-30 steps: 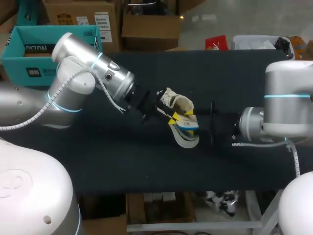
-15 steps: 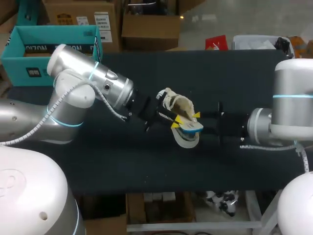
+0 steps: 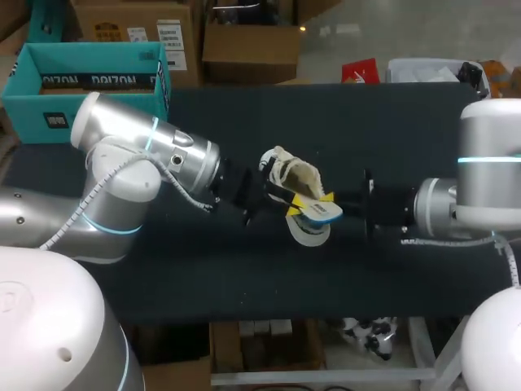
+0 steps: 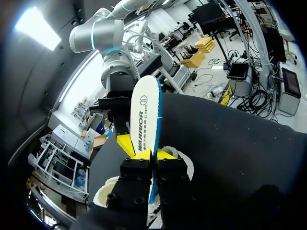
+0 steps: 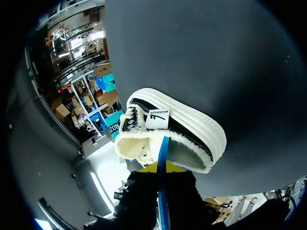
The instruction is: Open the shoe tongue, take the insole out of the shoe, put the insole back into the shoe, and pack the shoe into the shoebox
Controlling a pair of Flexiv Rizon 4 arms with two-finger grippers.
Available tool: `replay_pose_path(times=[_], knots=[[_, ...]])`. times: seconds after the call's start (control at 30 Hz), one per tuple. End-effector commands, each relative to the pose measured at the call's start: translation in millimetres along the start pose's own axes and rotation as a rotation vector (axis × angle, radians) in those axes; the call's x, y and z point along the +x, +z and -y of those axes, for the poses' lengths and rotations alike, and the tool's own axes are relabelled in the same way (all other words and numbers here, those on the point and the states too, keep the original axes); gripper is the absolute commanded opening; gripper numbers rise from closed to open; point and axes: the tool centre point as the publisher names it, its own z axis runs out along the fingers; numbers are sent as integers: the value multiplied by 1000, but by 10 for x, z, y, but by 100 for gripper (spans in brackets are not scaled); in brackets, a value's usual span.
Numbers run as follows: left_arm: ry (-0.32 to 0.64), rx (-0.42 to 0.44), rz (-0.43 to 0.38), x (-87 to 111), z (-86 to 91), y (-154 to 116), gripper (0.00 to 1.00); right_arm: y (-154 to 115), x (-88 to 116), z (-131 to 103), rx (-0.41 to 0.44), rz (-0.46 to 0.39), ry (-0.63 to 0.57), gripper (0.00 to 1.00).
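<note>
Head view: item one, insole (image 3: 323, 212), white top with blue edge, held above the dark table (image 3: 391, 122) between the two arms. It lay just beside the shoe (image 3: 295, 175), and its near end appeared to be at the shoe's opening.

Item two, left gripper (image 3: 291, 204), reaching in from the shoe's side. In the left wrist view its yellow tips (image 4: 152, 154) were pressed together on the insole (image 4: 144, 112), which stood ahead of them with its white face showing.

Item three, right gripper (image 3: 327, 196). In the right wrist view it (image 5: 161, 166) likewise pinched the blue edge of the insole (image 5: 163, 146), with the shoe (image 5: 182, 129) ahead of it, standing on its sole.

Item four, shoebox (image 3: 41, 110), teal, well apart at the table's far left corner.

Risks, as judged: with both arms gripping one thin insole, uneven pulls could buckle it or strip it from one pinch. If an end was lodged inside, the unheld shoe could be dragged or rolled.
</note>
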Motion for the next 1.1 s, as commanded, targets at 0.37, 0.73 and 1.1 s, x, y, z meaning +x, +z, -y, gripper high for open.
replay_pose_path(times=[0.37, 0.73, 1.1], knots=[[-68, 10, 20, -25, -259, -44, 0, 159, 88, -150, -17, 40, 21, 0], [-113, 6, 15, -78, -441, -9, 0, 282, 54, -318, -13, 54, 53, 0], [-137, -9, 15, -61, -460, -10, 0, 303, 38, -384, -4, 61, 56, 0]])
